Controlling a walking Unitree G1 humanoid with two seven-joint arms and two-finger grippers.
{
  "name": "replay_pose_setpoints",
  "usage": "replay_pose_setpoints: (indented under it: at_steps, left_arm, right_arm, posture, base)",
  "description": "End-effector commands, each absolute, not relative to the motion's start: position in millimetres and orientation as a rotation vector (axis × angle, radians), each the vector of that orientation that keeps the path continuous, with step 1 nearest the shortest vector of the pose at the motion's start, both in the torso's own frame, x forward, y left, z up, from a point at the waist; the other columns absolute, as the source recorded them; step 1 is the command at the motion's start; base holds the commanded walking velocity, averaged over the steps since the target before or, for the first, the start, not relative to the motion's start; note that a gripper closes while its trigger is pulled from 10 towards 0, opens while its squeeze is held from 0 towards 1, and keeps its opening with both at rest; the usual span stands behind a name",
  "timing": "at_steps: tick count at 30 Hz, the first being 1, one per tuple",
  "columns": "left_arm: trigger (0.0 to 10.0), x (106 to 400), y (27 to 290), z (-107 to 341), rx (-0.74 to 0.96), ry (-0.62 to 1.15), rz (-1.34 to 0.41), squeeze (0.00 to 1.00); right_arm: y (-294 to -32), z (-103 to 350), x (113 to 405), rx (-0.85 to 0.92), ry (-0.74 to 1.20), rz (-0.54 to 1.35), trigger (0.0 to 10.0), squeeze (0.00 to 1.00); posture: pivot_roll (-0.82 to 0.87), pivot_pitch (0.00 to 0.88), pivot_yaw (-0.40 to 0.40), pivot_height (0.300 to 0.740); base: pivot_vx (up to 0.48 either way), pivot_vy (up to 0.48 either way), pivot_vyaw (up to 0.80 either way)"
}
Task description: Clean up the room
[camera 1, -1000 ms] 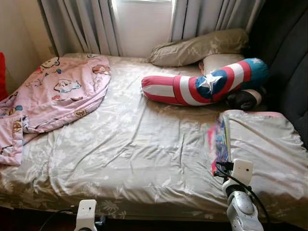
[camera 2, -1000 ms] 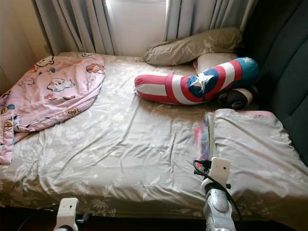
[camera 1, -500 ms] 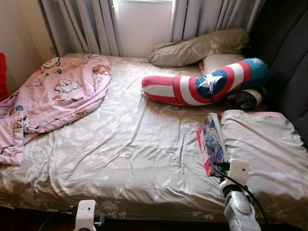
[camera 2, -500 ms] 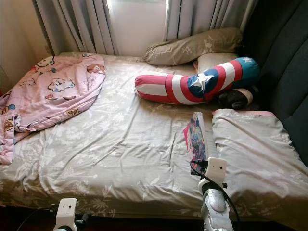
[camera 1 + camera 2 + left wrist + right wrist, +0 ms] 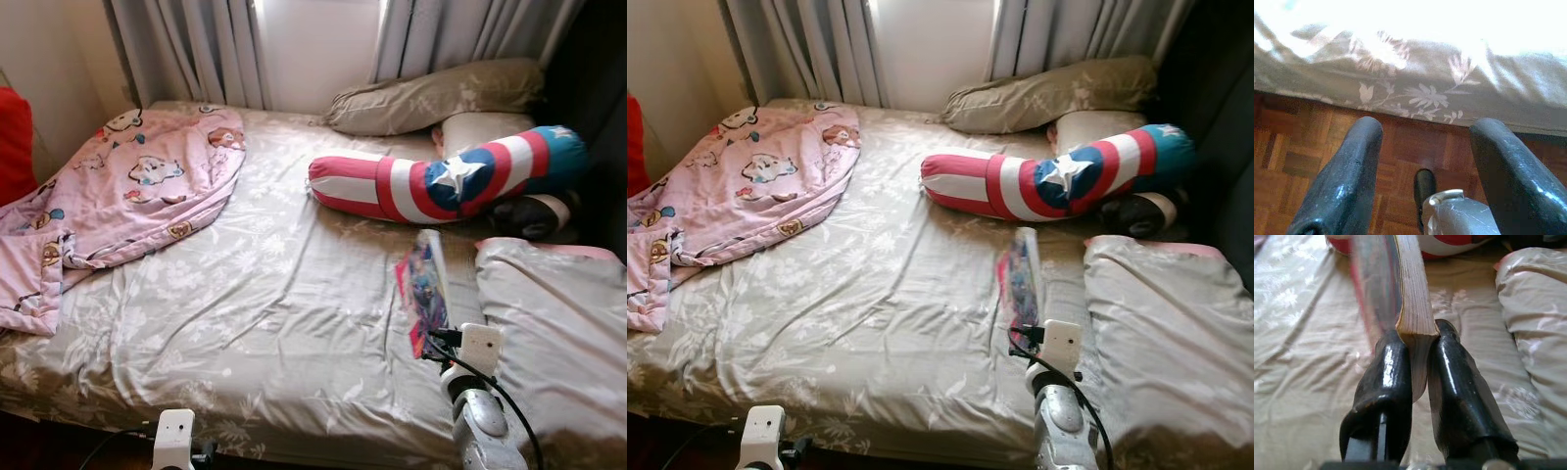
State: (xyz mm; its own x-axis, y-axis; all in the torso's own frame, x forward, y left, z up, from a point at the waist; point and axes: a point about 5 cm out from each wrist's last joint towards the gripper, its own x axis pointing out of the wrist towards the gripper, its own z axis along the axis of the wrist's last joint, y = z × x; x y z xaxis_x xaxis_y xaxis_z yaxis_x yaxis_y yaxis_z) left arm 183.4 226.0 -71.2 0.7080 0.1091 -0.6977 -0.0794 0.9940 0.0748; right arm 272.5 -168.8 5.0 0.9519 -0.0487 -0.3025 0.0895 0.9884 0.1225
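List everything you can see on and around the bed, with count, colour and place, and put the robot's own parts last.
Floral bedsheet: one, beige-grey, covering the mattress.
Cartoon-print blanket: one, pink, crumpled on the bed's left side.
Star-and-stripe bolster pillow: one, red, white and blue, across the head end on the right.
Floral pillows: three, beige; one by the curtains, one partly under the bolster, another at near right.
Round cushion: one, dark with white, under the bolster's right end.
Curtains: grey, either side of the window.
Parquet floor: brown, under the bed edge.
Colourful thin book: one, held on edge above the sheet.
Right end effector: black fingers clamped on the book.
Left end effector: open, at the bed's front edge.
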Motion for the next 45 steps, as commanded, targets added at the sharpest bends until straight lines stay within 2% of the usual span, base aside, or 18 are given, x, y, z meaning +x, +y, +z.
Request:
replay_pose_setpoints:
  at_steps: [1,7,19,25,26,29,35,45]
  left_arm:
    - [10.0,185,220,-72,0.024,0.781,0.092,0.00]
    - [10.0,185,220,-72,0.025,0.777,0.090,0.00]
    - [10.0,206,217,-59,0.032,0.679,0.059,0.00]
    - [10.0,230,215,-39,0.021,0.522,0.057,0.00]
    - [10.0,241,214,-28,0.014,0.434,0.050,0.00]
    - [10.0,256,212,-10,0.013,0.315,0.045,0.00]
    - [10.0,269,210,19,0.044,0.117,0.009,0.00]
    - [10.0,271,203,31,0.053,0.053,-0.020,0.00]
  right_arm:
    - [-182,15,276,0.131,0.249,-0.106,10.0,0.00]
    - [-181,14,275,0.136,0.247,-0.102,10.0,0.00]
    - [-175,16,275,0.177,0.227,-0.089,10.0,0.00]
    - [-165,20,275,0.182,0.196,-0.018,10.0,0.00]
    - [-165,19,274,0.190,0.203,-0.031,10.0,0.00]
    - [-164,17,274,0.193,0.210,-0.032,10.0,0.00]
    - [-162,17,273,0.194,0.212,-0.020,10.0,0.00]
    - [-163,15,273,0.189,0.229,-0.022,10.0,0.00]
  posture:
    - [0.06,0.000,-0.048,0.740]
    - [0.06,0.000,-0.047,0.740]
    - [0.06,0.000,-0.045,0.740]
    - [0.06,0.010,-0.043,0.740]
    - [0.06,0.012,-0.042,0.740]
    - [0.06,0.020,-0.038,0.740]
    - [0.06,0.034,-0.036,0.740]
    - [0.07,0.043,-0.040,0.740]
  base:
    - [0.292,0.000,0.00]
    - [0.195,0.000,0.00]
    - [0.000,0.000,0.00]
    - [0.000,0.000,0.00]
    - [0.000,0.000,0.00]
    - [0.000,0.000,0.00]
    - [0.000,0.000,0.00]
    - [0.000,0.000,0.00]
